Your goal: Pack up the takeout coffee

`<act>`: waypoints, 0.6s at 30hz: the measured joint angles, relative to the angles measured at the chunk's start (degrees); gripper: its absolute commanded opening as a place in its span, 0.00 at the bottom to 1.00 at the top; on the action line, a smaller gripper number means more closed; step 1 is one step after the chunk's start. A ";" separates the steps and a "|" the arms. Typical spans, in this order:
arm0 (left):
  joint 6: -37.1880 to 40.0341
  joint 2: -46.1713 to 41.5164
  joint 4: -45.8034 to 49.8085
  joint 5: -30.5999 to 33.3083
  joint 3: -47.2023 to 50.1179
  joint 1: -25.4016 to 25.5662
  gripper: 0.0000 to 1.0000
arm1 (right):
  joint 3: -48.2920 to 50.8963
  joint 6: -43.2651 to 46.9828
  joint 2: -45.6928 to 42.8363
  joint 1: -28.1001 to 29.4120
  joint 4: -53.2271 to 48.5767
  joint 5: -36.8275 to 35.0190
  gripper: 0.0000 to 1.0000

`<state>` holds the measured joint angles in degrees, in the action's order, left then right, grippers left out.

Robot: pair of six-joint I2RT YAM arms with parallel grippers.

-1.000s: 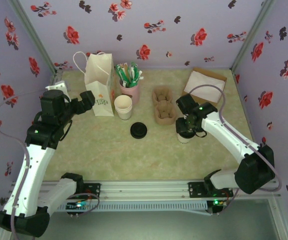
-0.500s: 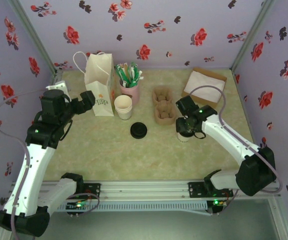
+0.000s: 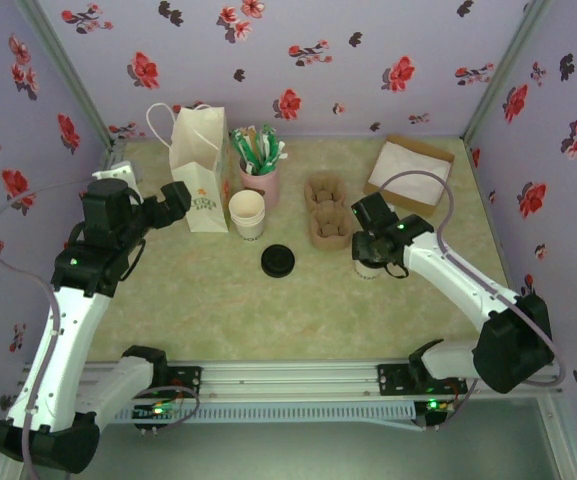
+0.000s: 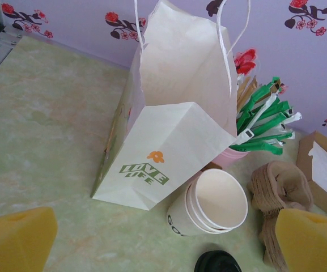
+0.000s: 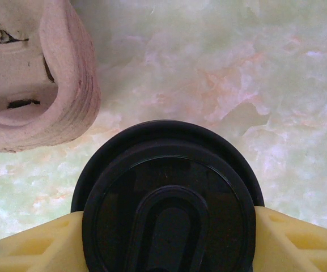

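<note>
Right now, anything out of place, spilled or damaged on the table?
One loose black lid lies flat on the table in front of the cup stack, on no cup. No spill visible; the takeout coffee stands upright and lidded in the right hand.

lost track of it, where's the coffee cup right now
In the top view the coffee cup sits right of centre, held by the right gripper, just right of the carrier's near end.

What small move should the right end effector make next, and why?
Probably lift the takeout coffee slightly and carry it toward the pulp carrier: the right end effector clasps it from both sides, and the carrier's nearest pocket looks empty.
</note>
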<state>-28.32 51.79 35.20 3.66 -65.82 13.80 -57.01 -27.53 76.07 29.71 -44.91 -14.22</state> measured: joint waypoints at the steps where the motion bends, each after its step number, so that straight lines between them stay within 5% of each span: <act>1: 0.00 0.04 0.02 -0.07 0.00 0.00 1.00 | 0.24 -0.17 -0.02 0.00 0.46 -0.04 0.62; 18: 0.02 1.03 0.04 -0.79 0.00 0.00 1.00 | 3.04 -3.13 0.11 0.33 8.92 -1.09 0.62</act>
<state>-28.29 52.82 35.24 2.87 -65.82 13.80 -53.98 -30.65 76.18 30.04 -35.99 -15.31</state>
